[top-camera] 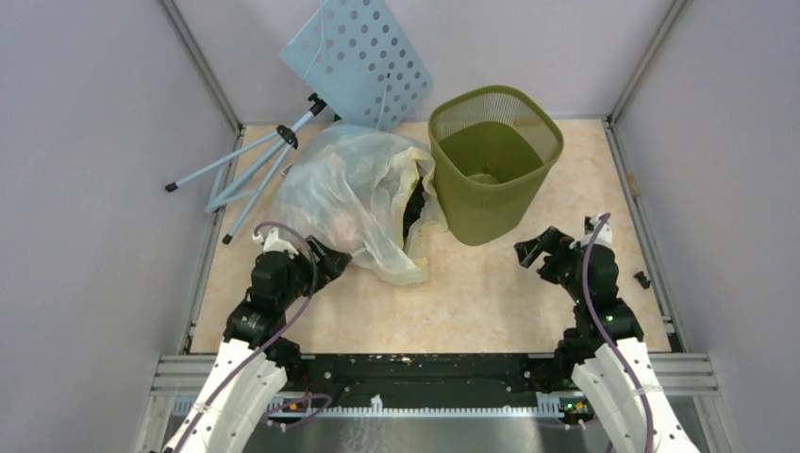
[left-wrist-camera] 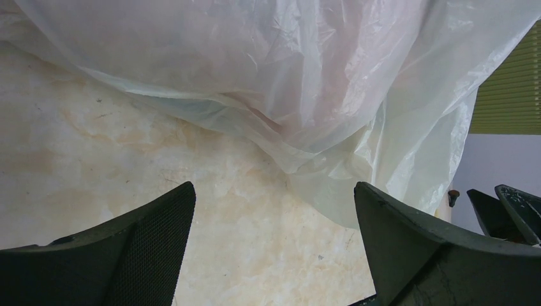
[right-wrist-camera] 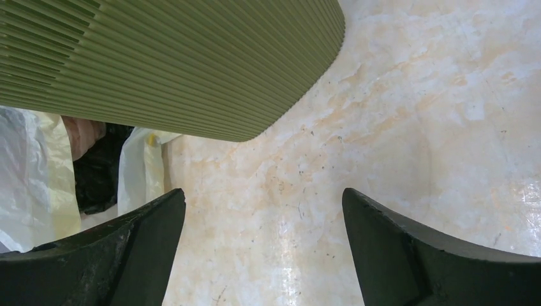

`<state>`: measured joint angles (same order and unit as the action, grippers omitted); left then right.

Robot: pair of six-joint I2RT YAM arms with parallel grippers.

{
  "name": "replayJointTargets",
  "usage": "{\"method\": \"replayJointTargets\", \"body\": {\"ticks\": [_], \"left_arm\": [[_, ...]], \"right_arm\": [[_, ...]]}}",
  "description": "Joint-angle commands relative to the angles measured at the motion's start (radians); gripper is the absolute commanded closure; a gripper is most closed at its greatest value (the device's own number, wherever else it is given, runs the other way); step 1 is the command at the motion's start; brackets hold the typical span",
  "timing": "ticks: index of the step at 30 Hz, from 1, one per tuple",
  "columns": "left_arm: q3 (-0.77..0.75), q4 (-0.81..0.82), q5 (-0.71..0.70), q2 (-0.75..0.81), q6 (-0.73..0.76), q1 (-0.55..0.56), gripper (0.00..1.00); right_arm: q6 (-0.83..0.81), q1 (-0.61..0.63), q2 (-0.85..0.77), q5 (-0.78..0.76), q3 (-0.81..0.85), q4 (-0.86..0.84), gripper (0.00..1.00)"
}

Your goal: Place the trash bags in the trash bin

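Hovering low over the tabletop (top-camera: pixel 491 302), left tool (top-camera: pixel 332 260) is spread wide, gripping nothing, just beside the near edge of a translucent yellowish plastic bag (top-camera: pixel 349 193). Right tool (top-camera: pixel 535 252) is also released and bare, near the olive-green mesh trash bin (top-camera: pixel 491 203), on its right side. Black trash bag (top-camera: pixel 412 209) shows only as a small dark patch among the clear bag's folds, just left of the bin wall, outside the bin. Bin stands upright. Pale blue perforated board (top-camera: pixel 358 57) with tripod legs (top-camera: pixel 250 165) lies at the back left.
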<state>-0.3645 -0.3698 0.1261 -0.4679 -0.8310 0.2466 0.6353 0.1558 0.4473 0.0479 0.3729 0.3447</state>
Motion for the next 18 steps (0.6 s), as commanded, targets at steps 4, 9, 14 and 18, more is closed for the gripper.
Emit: {"method": "replayJointTargets", "body": {"ticks": [4,9,14,18], "left_arm": [[-0.070,-0.028,-0.058,0.053,0.107,0.000,0.01],[-0.108,-0.066,-0.165,0.084,0.084,0.000,0.01],[-0.168,-0.090,-0.166,0.033,0.061,0.000,0.01],[-0.193,-0.055,-0.131,-0.013,0.070,0.000,0.01]], "right_arm": [[-0.059,-0.002,0.020,0.053,0.020,-0.068,0.08],[-0.074,-0.002,0.068,-0.015,0.159,0.018,0.08],[-0.079,-0.002,0.156,-0.164,0.421,0.157,0.08],[-0.085,-0.002,0.238,-0.205,0.597,0.222,0.09]]}}
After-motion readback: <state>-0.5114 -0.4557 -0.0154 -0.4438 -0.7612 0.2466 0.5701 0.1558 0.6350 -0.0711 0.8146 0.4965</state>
